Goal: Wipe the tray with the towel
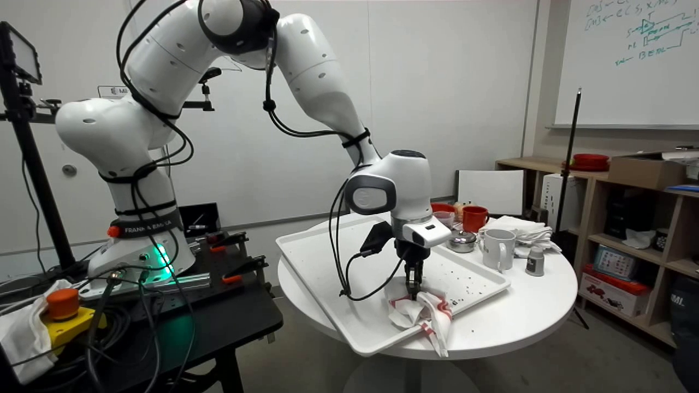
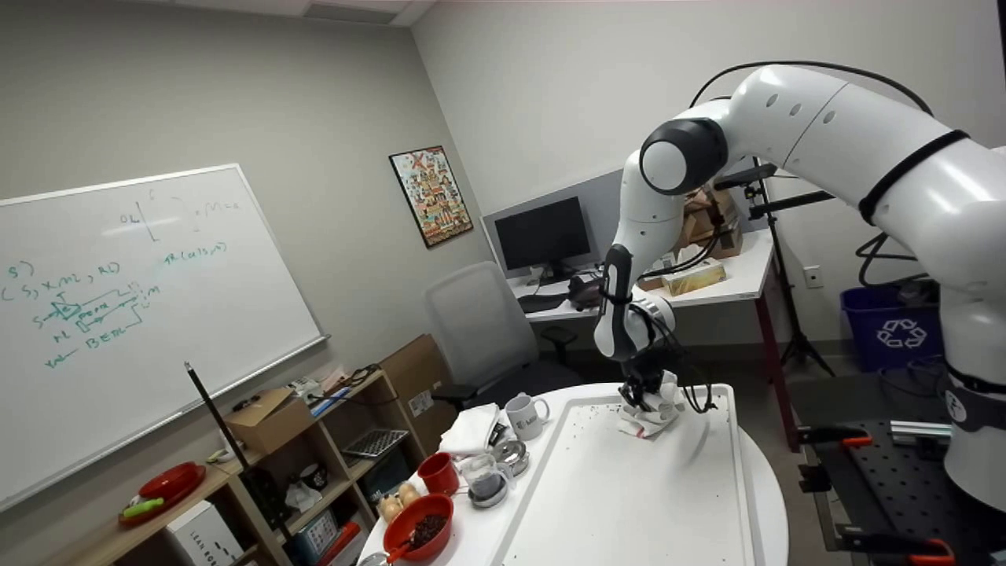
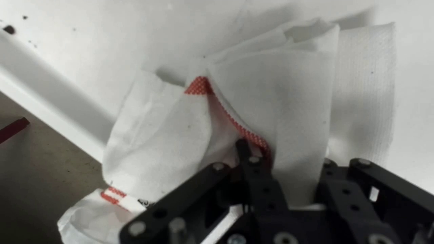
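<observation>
Clutching the red-striped towel [image 1: 431, 315] at one end of the white tray [image 1: 322, 256]

Pointing down, the tool [image 1: 413, 293] is clamped on a bunched fold of the cloth, its jaws drawn close with fabric filling the space left between them. Most of the towel lies crumpled inside the large rectangular tray, at a short side. A loose end (red bands and a scrap of black print show on it) trails out over the low rim; whether it touches the round white bench [image 1: 513, 316] below, I cannot tell. Dark specks [image 3: 9, 29] are scattered over the tray just beside the towel.

Along a long side of the tray, the bench carries a gray mug [image 1: 494, 248], a small gray bottle [image 1: 535, 263], a red mug [image 1: 475, 218] and a heap of folded white cloth [image 1: 513, 226]. Both mugs and the bottle stand upright. In an exterior view, a red bowl [image 2: 413, 511] holding dark bits [image 2: 428, 532] sits near a clear handled cup [image 2: 481, 473].
</observation>
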`<state>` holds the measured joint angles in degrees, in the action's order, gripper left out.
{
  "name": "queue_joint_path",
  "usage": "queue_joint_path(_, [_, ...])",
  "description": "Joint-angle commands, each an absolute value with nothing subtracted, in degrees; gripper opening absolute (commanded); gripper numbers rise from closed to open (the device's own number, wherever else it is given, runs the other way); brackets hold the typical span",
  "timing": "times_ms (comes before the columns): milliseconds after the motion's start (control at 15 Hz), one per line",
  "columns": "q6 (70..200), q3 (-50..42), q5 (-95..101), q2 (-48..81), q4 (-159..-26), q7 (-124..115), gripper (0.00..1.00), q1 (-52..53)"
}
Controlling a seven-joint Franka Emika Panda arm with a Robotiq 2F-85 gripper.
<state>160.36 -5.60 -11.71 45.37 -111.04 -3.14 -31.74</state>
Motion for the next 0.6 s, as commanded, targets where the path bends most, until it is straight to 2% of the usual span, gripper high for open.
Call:
queue_joint_path(0, [157.46,-7.17,-13.3,47.99,-105.84,-4.85,0.07,-29.72])
queue_joint_path(533, [153.64,-8.68,-13.3,50.16,-99.12,-7.33,0.07,-27.78])
